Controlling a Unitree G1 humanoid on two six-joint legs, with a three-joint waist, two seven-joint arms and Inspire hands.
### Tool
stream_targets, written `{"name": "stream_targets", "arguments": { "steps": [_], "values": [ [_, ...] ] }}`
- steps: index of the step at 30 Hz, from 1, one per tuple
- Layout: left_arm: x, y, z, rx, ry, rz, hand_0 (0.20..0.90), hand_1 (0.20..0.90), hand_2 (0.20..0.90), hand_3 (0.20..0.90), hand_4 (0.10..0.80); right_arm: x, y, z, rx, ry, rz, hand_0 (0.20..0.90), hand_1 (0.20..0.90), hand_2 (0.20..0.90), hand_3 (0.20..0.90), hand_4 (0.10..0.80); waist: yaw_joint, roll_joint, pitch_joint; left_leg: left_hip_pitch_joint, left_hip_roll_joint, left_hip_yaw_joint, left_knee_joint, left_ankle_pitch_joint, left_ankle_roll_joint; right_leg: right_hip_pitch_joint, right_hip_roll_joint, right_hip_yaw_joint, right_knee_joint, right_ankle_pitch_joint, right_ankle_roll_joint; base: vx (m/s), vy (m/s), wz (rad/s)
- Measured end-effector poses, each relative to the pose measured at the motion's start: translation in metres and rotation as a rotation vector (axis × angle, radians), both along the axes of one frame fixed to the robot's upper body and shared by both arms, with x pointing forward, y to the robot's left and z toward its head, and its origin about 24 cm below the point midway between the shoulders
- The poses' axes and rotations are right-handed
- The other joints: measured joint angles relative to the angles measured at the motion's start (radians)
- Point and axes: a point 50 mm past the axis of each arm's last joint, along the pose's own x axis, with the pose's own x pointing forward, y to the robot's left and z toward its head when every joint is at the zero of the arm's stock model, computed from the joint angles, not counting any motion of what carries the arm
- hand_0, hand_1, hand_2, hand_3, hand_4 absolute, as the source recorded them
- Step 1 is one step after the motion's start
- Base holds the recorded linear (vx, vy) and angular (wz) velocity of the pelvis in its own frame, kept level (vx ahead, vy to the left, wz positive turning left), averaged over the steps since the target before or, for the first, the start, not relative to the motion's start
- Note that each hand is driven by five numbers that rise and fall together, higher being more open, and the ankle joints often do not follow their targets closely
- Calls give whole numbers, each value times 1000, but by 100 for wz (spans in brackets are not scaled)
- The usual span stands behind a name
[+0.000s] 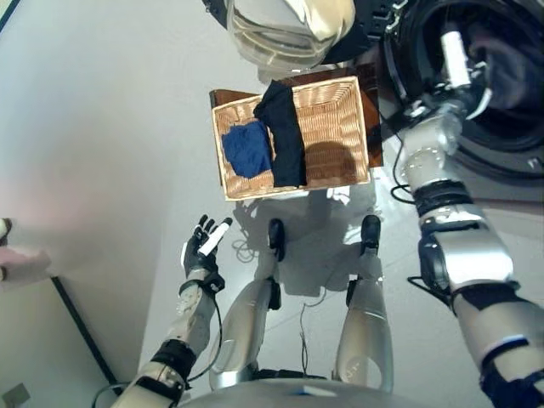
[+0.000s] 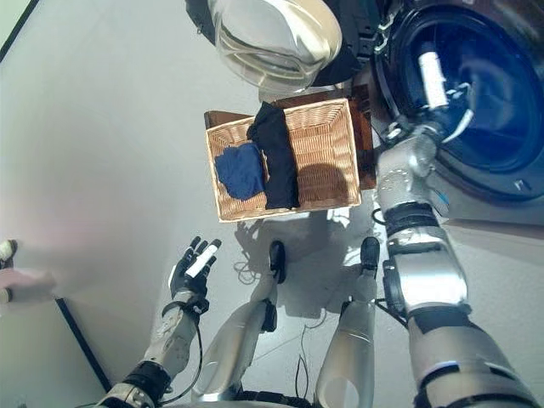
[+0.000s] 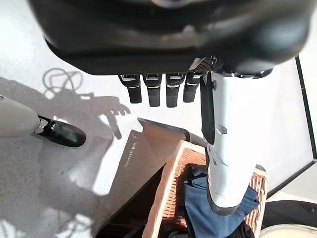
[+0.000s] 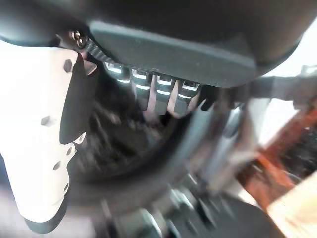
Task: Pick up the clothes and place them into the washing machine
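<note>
A wicker basket (image 1: 331, 115) stands on a dark brown board in front of me. In it lie a blue garment (image 1: 247, 150) at its left and a black garment (image 1: 285, 136) draped over its far rim. My right hand (image 1: 455, 55) reaches into the washing machine's drum opening (image 1: 510, 110) at upper right. Its fingers (image 4: 158, 94) are straight and hold nothing; the drum behind them is dark. My left hand (image 1: 204, 246) hovers low at my left side, short of the basket, open and empty. The left wrist view shows the blue garment (image 3: 203, 208) past the thumb (image 3: 228, 148).
The machine's round glass door (image 1: 280, 34) hangs open just beyond the basket's far edge. The basket rests on a dark brown board (image 1: 225, 95). A pale blurred shape (image 1: 17, 259) shows at the left edge, beside a dark floor line (image 1: 81, 327).
</note>
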Motion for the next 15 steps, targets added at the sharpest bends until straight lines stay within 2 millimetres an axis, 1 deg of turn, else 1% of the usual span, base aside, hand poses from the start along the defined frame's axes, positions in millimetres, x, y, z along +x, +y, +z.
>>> {"name": "stream_targets", "arguments": {
  "steps": [1, 2, 3, 4, 6, 8, 10, 11, 15],
  "values": [
    [0, 1, 0, 2, 0, 4, 900, 900, 900, 900, 800, 1, 6, -1, -22, 7, 10, 900, 900, 900, 900, 800, 0, -3, 2, 0, 0, -1, 0, 0, 0, 1, 0, -2, 0, 0, 0, -7, 3, 4],
    [0, 2, 0, 8, 5, 16, 900, 900, 900, 900, 800, 1, 16, -4, -50, 16, 26, 900, 900, 900, 900, 800, 0, -13, 9, 0, 0, -4, 0, 0, 0, 3, 0, -4, 0, 1, -1, -7, 11, 5],
    [0, 3, 0, 10, 6, 19, 900, 900, 900, 900, 800, 1, 20, -6, -70, 24, 32, 900, 900, 900, 900, 800, -2, -18, 12, 1, 0, -6, 0, 0, 0, 6, 0, -5, -1, 1, -1, -3, 9, 8],
    [0, 3, 1, 12, 5, 21, 900, 900, 900, 900, 800, 1, 25, -12, -120, 48, 48, 900, 900, 900, 900, 800, -1, -28, 19, 6, 0, -10, 0, 0, 0, 14, 0, -9, -2, 0, -2, -2, 12, 10],
    [1, 3, 2, 23, 3, 19, 900, 900, 900, 900, 800, 1, 30, -20, -159, 86, 51, 900, 900, 900, 900, 800, -2, -35, 24, 9, 2, -23, 0, 1, -1, 28, 0, -23, -4, -3, -5, -2, 2, 17],
    [2, 5, 3, 25, 2, 36, 900, 900, 900, 900, 800, 2, 37, -25, -182, 112, 62, 900, 900, 900, 900, 800, 1, -41, 28, 9, 7, -23, 0, 2, -3, 32, 3, -32, -4, -4, -7, -1, -3, 11],
    [2, 9, 3, 28, 1, 55, 900, 900, 900, 900, 800, 2, 46, -28, -208, 121, 80, 900, 900, 900, 900, 800, 7, -46, 31, 9, 12, -24, 0, 4, -5, 34, 8, -35, -3, -5, -9, -1, -1, 2],
    [2, 11, 3, 30, 3, 67, 900, 900, 900, 900, 800, 3, 52, -29, -254, 140, 96, 900, 900, 900, 900, 800, 14, -47, 32, 9, 14, -25, 0, 5, -6, 34, 10, -36, -3, -5, -10, 0, 0, 0],
    [2, 12, 4, 43, 4, 73, 900, 900, 900, 900, 800, 4, 63, -31, -362, 162, 119, 900, 900, 900, 900, 800, 18, -48, 33, 9, 15, -30, 0, 7, -8, 38, 11, -41, -3, -5, -10, -4, 4, 3]
  ]
}}
